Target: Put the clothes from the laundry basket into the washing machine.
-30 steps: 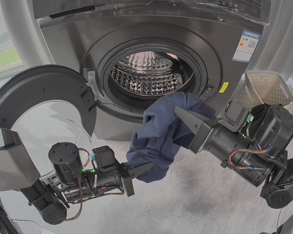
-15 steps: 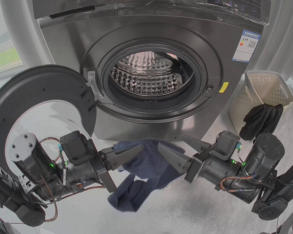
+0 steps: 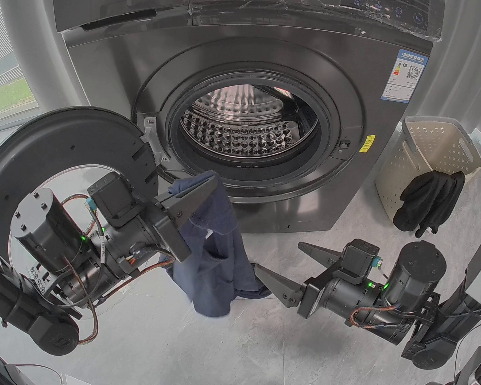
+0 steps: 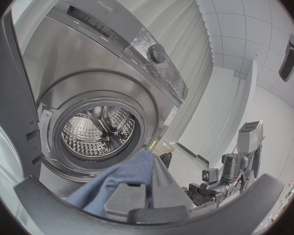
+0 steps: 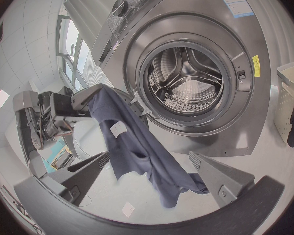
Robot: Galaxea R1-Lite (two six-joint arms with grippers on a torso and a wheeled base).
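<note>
Left gripper (image 3: 212,180) pinches the limp navy-blue cloth garment (image 3: 211,263) before the grey front-loading washing machine (image 3: 112,76); right gripper (image 3: 278,256) gapes wide below.

A garment (image 3: 214,263) is held by the left gripper (image 3: 206,184) before the opening of the washing machine (image 3: 117,81); the laundry basket (image 3: 443,121) (clothes (image 3: 430,201) draped over its rim) is set at the machine's right.

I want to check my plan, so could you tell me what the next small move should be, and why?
Probably lift the left gripper up and forward toward the drum opening. It is shut on the blue garment, which hangs mostly below the opening, while the right gripper is open and holds nothing.
</note>
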